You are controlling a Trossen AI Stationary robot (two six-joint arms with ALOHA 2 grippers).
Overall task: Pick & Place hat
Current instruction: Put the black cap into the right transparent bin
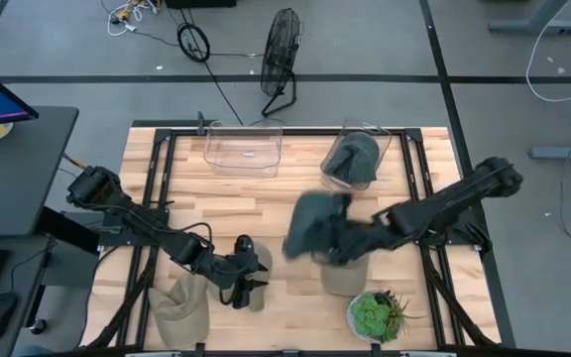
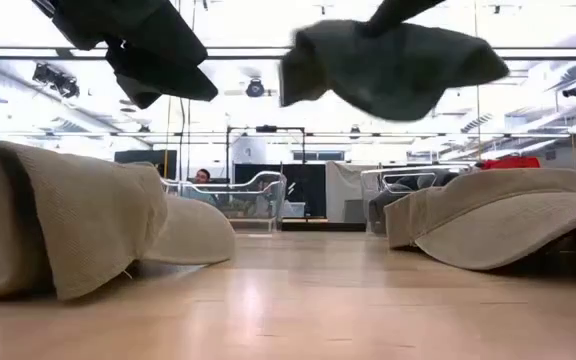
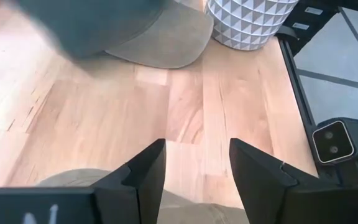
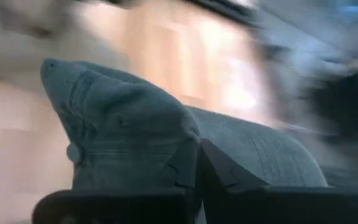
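— What does the view from above give you that the others do not?

— The whole layout. The right gripper (image 1: 337, 238) holds a dark grey hat (image 1: 313, 220) in the air over the middle of the wooden table (image 1: 226, 203), above a tan hat (image 1: 343, 275) that lies beside a potted plant (image 1: 377, 314). At the far edge stand two clear bins — one (image 1: 245, 147) bare, the other (image 1: 356, 151) with a dark hat (image 1: 353, 160) inside. The left gripper (image 1: 247, 270) hovers near the front, close to another tan hat (image 1: 181, 305).

— And the wrist cameras?

— The right one shows the fingers (image 4: 225, 177) pinched together on the grey hat's fabric (image 4: 123, 134): soft denim-like cloth with stitched seams and a small button on top. The left one shows its fingers (image 3: 146, 171) standing apart, nothing between them, over pale wood planks, and the plant's white pot (image 3: 250, 22) with a triangle relief.

— The low camera?

— It shows the tan hats (image 2: 493, 215) as ribbed, floppy cloth, and the grey one (image 2: 388, 65) hanging clear of the table.
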